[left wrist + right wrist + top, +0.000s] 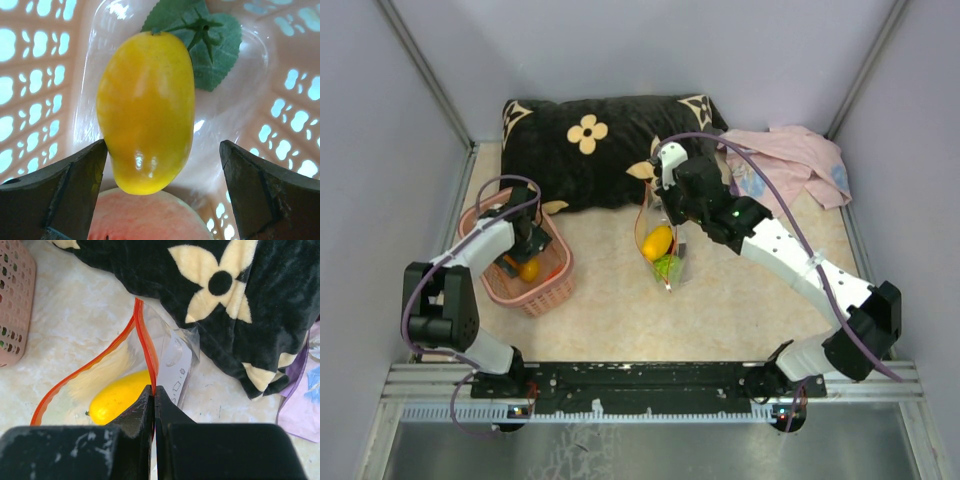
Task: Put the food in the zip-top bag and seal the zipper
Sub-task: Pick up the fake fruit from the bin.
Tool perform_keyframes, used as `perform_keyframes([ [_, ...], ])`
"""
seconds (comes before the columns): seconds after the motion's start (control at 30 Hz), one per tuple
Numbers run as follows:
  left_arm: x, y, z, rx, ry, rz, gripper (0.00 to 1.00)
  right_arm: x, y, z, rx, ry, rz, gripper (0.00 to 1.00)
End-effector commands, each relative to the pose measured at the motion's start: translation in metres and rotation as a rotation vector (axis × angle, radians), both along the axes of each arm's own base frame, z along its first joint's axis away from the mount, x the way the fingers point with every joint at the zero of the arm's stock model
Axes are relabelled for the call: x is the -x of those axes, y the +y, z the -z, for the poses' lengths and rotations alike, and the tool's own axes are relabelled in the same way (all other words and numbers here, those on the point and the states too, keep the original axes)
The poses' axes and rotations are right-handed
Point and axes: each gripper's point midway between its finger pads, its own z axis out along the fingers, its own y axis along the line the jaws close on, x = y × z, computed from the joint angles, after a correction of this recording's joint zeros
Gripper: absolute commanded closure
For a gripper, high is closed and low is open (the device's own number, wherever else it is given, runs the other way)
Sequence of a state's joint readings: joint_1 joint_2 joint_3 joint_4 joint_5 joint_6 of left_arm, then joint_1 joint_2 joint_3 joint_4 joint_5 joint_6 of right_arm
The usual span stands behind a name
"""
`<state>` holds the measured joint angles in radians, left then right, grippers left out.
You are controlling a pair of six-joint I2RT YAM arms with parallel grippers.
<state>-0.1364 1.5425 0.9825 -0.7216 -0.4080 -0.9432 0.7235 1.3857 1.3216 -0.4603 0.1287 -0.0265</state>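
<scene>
Pinching the zipper (145,335) between its 2 fingers, the right claw (154,390) is closed flat on the red-orange strip of the zip-top bag (172,360). The bag's mouth gapes to the left of that grip, the far side of the strip curving away in a loop. The bag lies on the pale surface (620,300) just in front of a black pillow (610,150) with cream flowers. Inside it sit 2 pieces of food: a yellow fruit (117,397) and, in the top view, a green piece (667,267) just below it.

The left claw (162,147) is down inside the pink basket (545,300) at the left of the surface. It is spread wide and grips nothing. A yellow mango (147,105) lies between its fingers, close against the left one and clear of the right. A green leaf (210,45) lies beyond the mango on the basket floor, and a pinkish-red piece (150,215) shows at the near edge under the mango's tip. A pink cloth (790,160) is crumpled at the far right, beside the pillow.
</scene>
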Motion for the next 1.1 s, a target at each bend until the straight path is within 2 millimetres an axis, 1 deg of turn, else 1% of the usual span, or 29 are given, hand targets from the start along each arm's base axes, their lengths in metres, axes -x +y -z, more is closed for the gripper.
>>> perform_keyframes([
  [0.0, -0.019, 0.012, -0.018, -0.059, -0.072, 0.019, 0.01, -0.002, -0.001, -0.027, -0.052, -0.069, -0.006, 0.99],
  [0.07, -0.02, 0.013, -0.015, -0.057, -0.061, 0.028, 0.01, -0.002, 0.0, -0.027, -0.055, -0.068, -0.009, 0.99],
  [0.17, -0.016, 0.015, -0.004, -0.053, -0.029, 0.018, 0.01, -0.002, 0.002, -0.026, -0.06, -0.062, -0.017, 0.99],
  [0.27, -0.017, 0.014, 0.006, -0.05, -0.018, 0.035, 0.02, -0.001, 0.003, -0.024, -0.061, -0.058, -0.019, 0.99],
  [0.37, -0.019, 0.016, 0.013, -0.063, -0.002, 0.054, 0.05, -0.001, 0.002, -0.022, -0.061, -0.055, -0.019, 0.99],
  [0.5, -0.02, 0.017, 0.017, -0.071, 0.008, 0.078, 0.16, 0.0, 0.002, -0.02, -0.059, -0.051, -0.019, 0.99],
  [0.63, -0.018, 0.011, 0.017, -0.043, 0.005, 0.109, 0.3, 0.0, 0.002, -0.023, -0.064, -0.054, -0.018, 0.99],
  [0.73, -0.016, 0.009, 0.008, -0.036, -0.021, 0.129, 0.41, 0.001, 0.003, -0.028, -0.076, -0.059, -0.024, 0.99],
  [0.8, -0.014, 0.009, -0.003, -0.038, -0.049, 0.142, 0.47, 0.001, 0.004, -0.03, -0.084, -0.058, -0.027, 0.99],
  [0.83, -0.014, 0.009, -0.012, -0.037, -0.077, 0.149, 0.5, 0.001, 0.005, -0.03, -0.086, -0.056, -0.027, 0.99],
  [0.9, -0.012, 0.009, -0.025, -0.039, -0.117, 0.159, 0.53, 0.001, 0.006, -0.03, -0.09, -0.051, -0.026, 0.99],
  [0.97, -0.012, 0.008, -0.036, -0.04, -0.158, 0.178, 0.54, 0.001, 0.009, -0.032, -0.108, -0.045, -0.031, 0.99],
  [1.07, -0.012, 0.003, -0.051, -0.019, -0.212, 0.215, 0.57, 0.002, 0.014, -0.034, -0.129, -0.034, -0.041, 0.99],
])
